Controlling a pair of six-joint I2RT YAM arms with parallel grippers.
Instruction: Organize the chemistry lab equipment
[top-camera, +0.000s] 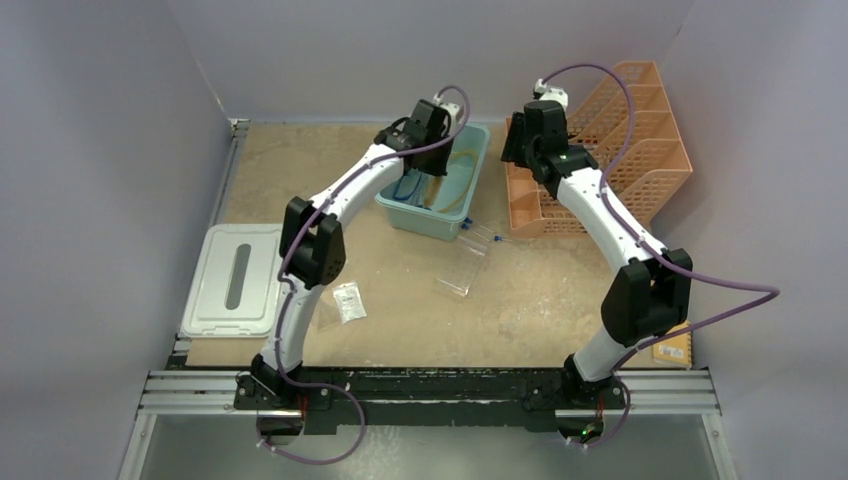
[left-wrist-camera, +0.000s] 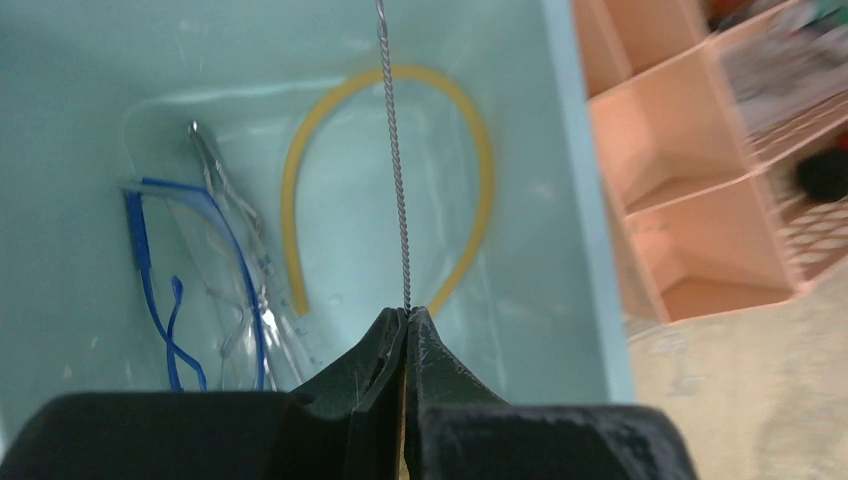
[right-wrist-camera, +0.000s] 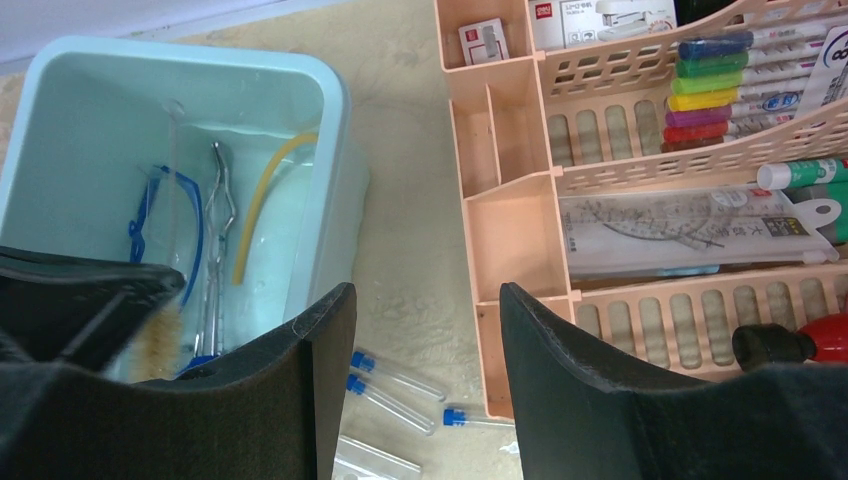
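Note:
My left gripper (left-wrist-camera: 407, 312) is shut on the twisted wire stem of the thin brush (left-wrist-camera: 393, 150), hanging over the teal bin (top-camera: 425, 222). Its tan bristles (right-wrist-camera: 155, 345) show in the right wrist view. Inside the bin lie the blue-framed goggles (left-wrist-camera: 190, 270), the metal tongs (right-wrist-camera: 215, 240) and the amber rubber tube (left-wrist-camera: 470, 130). My right gripper (right-wrist-camera: 425, 300) is open and empty, high above the gap between the bin and the orange tray. Below it on the table are blue-capped tubes (right-wrist-camera: 395, 375) and the clear rack (top-camera: 460, 270). Small plastic packets (top-camera: 349, 301) lie near the left arm.
The orange mesh tiered tray (top-camera: 620, 150) stands at the back right, holding markers and a ruler. A white lid (top-camera: 235, 280) lies at the table's left edge. A small yellow notebook (top-camera: 672, 350) sits at the front right, by the right arm's base.

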